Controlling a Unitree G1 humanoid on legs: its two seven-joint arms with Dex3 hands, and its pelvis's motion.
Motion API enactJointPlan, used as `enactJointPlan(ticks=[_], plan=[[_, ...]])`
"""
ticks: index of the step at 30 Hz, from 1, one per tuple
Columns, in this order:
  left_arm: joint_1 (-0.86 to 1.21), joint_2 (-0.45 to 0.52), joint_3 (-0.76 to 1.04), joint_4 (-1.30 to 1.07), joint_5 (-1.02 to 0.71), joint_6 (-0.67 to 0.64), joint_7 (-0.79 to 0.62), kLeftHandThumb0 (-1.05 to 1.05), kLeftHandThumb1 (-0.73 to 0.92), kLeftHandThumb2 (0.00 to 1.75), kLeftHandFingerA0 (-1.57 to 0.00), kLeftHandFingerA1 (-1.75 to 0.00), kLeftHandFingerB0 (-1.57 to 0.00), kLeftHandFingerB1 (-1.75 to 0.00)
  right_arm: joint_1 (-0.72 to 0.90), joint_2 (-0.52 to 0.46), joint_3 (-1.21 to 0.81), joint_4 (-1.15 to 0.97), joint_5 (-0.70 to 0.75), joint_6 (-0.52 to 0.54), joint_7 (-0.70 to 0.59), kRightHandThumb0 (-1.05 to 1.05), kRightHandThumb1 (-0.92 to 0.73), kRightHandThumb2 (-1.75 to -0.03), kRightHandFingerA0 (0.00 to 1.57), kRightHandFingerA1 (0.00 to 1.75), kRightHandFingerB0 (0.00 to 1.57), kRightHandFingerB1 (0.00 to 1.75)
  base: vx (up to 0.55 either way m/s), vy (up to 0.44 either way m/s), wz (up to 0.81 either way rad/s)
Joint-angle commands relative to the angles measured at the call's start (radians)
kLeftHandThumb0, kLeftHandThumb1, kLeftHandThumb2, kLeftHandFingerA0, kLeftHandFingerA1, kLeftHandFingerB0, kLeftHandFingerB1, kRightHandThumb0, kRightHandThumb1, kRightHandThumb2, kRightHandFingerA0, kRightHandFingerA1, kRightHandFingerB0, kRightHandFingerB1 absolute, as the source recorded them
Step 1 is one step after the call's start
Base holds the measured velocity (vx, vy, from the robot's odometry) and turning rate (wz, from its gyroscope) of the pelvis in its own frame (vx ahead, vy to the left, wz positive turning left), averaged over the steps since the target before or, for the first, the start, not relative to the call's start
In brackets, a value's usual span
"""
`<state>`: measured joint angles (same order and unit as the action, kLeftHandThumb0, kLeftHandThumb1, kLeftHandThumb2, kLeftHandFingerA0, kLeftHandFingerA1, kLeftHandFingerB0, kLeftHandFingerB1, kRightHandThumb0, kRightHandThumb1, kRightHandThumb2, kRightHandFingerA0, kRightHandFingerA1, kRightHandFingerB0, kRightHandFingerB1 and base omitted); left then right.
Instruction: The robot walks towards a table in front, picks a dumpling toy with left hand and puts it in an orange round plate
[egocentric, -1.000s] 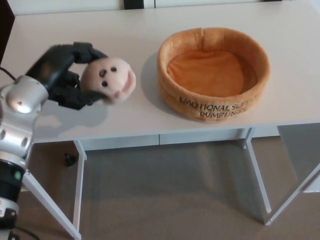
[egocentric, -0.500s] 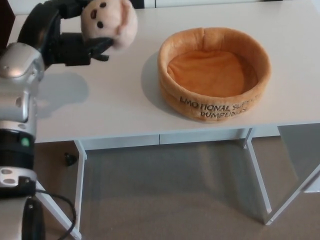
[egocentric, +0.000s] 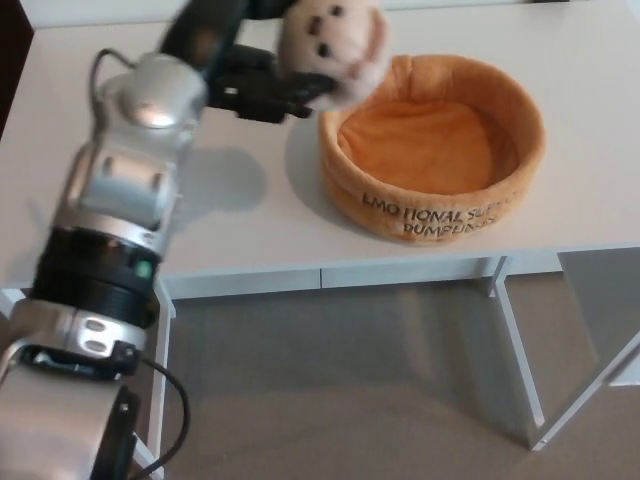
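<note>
Head view shows the left hand (egocentric: 262, 88) clamped on the dumpling toy (egocentric: 335, 42), now carried up and across from the counter's left side to the far-left rim of the orange plate (egocentric: 432, 145). Half a second ago the toy was well to the left of the plate; now it hangs over the rim, face toward the camera, clear of the counter (egocentric: 240, 220). The arm is stretched out across the picture. Plate hasn't moved and its inside is bare. Judging by this, the carry is nearly done: the toy needs a bit more travel toward the plate's middle, then release. Right hand not in view.
</note>
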<state>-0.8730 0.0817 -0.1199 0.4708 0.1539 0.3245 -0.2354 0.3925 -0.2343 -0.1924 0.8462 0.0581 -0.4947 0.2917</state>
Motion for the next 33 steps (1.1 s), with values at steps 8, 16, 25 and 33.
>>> enactJointPlan(ticks=[8, 16, 25, 33], plan=[[-0.233, -0.182, -0.153, 0.255, 0.132, 0.029, 0.197, -0.12, 0.71, 0.69, -1.13, -0.95, -0.96, -0.77, 0.023, -0.018, 0.015, -0.084, -0.006, 0.041, -0.006, -0.5, -0.52, -0.55, 0.62, 0.49, 0.34, 0.36, 0.0, 0.0, 0.01], [-0.266, -0.221, -0.139, 0.342, 0.126, 0.017, 0.229, -0.11, 0.66, 0.67, -1.14, -0.96, -0.94, -0.71, 0.009, -0.023, 0.02, -0.085, -0.013, 0.036, -0.012, -0.49, -0.53, -0.55, 0.66, 0.51, 0.34, 0.37, 0.0, 0.0, 0.0], [-0.286, -0.208, -0.122, 0.405, 0.125, -0.006, 0.244, -0.11, 0.67, 0.69, -1.1, -0.95, -0.96, -0.79, -0.001, -0.025, 0.019, -0.098, -0.009, 0.056, -0.007, -0.49, -0.52, -0.55, 0.65, 0.5, 0.35, 0.37, 0.0, 0.0, 0.0], [-0.284, -0.189, -0.125, 0.44, 0.141, -0.028, 0.285, -0.1, 0.64, 0.6, -1.08, -0.86, -0.93, -0.71, 0.01, -0.02, 0.015, -0.111, 0.007, 0.058, 0.009, -0.44, -0.54, -0.55, 0.61, 0.5, 0.32, 0.37, 0.0, 0.0, 0.0]])
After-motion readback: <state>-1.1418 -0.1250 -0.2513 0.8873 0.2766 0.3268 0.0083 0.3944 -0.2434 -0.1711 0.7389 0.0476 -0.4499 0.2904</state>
